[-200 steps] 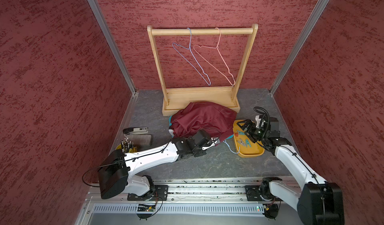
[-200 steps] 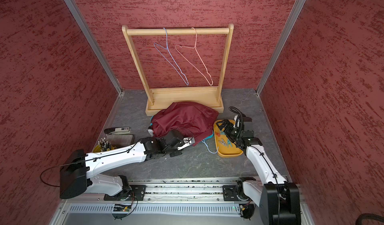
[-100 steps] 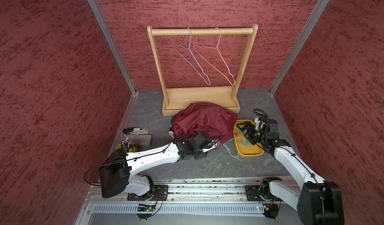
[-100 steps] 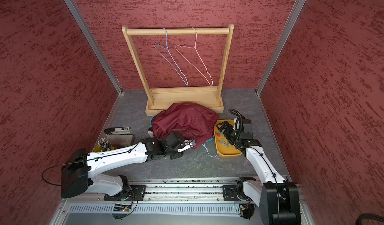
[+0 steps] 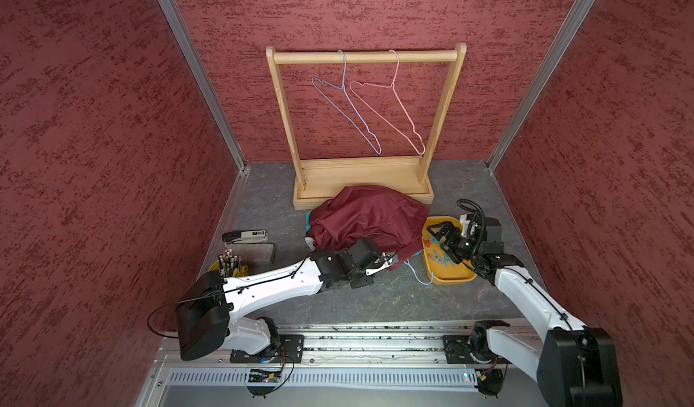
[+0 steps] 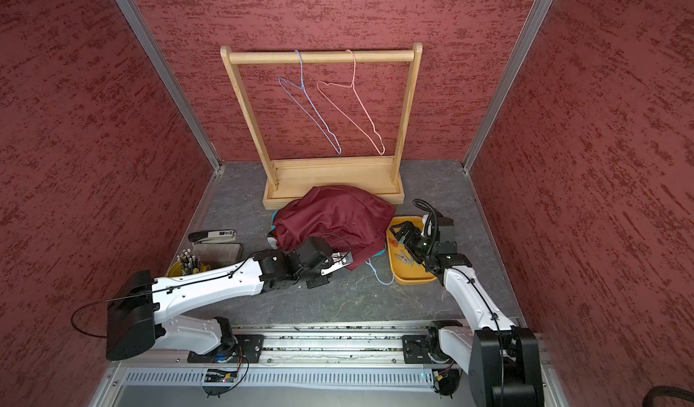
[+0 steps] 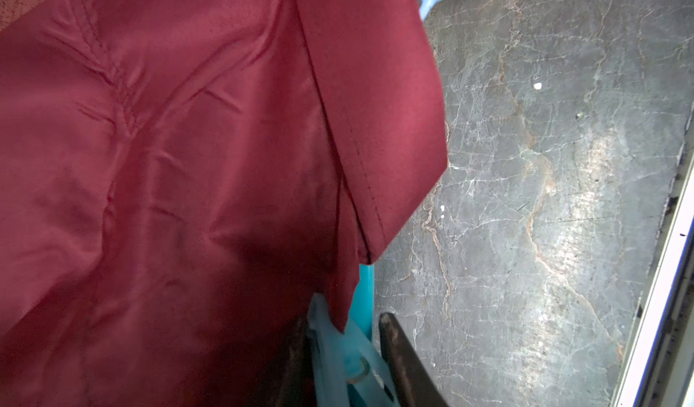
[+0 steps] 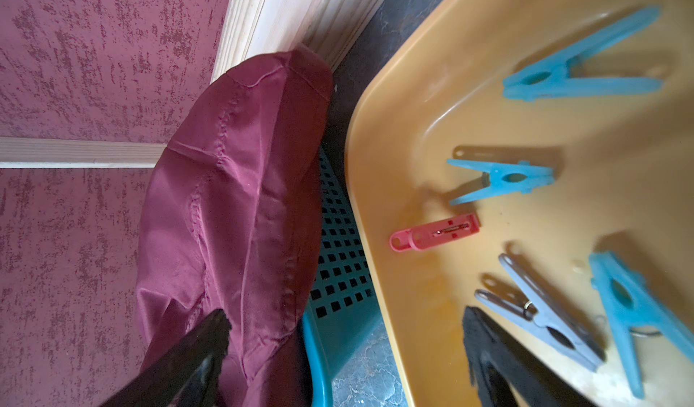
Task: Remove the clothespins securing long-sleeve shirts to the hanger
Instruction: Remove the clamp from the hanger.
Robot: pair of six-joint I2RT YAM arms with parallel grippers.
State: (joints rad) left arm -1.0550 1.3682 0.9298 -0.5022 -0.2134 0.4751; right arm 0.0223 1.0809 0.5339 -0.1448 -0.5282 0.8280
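One tall wooden garment rack (image 5: pixel 366 56) is standing at the back of the grey stone-patterned tabletop (image 5: pixel 375 300). A bare blue wire hanger (image 5: pixel 349 104) and a bare pink wire hanger (image 5: pixel 390 112) are hanging side by side from its top bar.

Just in front of the rack's base, a shiny maroon satin shirt (image 5: pixel 368 213) is lying crumpled in a heap. It is draping over a teal perforated plastic basket (image 8: pixel 338 266), whose edge is peeking out in both top views. A shallow mustard-yellow plastic tray (image 5: pixel 450 279) is sitting just beside the heap, on the right arm's side. Between heap and tray, a light-blue wire loop (image 5: pixel 417 273) is sticking out from under the shirt's near edge; where it leads is hidden.

The left gripper (image 5: pixel 388 260) is reaching in low at the shirt's near hem. In the left wrist view its two dark fingers (image 7: pixel 402 356) are pinching a teal plastic clothespin (image 7: pixel 349 360) between them at a narrow gap. The shirt's pointed corner is overlapping the pin's tip, though I cannot tell whether the pin is biting the cloth.

The right gripper (image 5: pixel 437 236) is hovering over the tray, jaws spread wide and holding nothing. Five loose clothespins are lying in the tray: three teal pins (image 8: pixel 503 179), one grey pin (image 8: pixel 540 311) and one small red clip (image 8: pixel 435 232).
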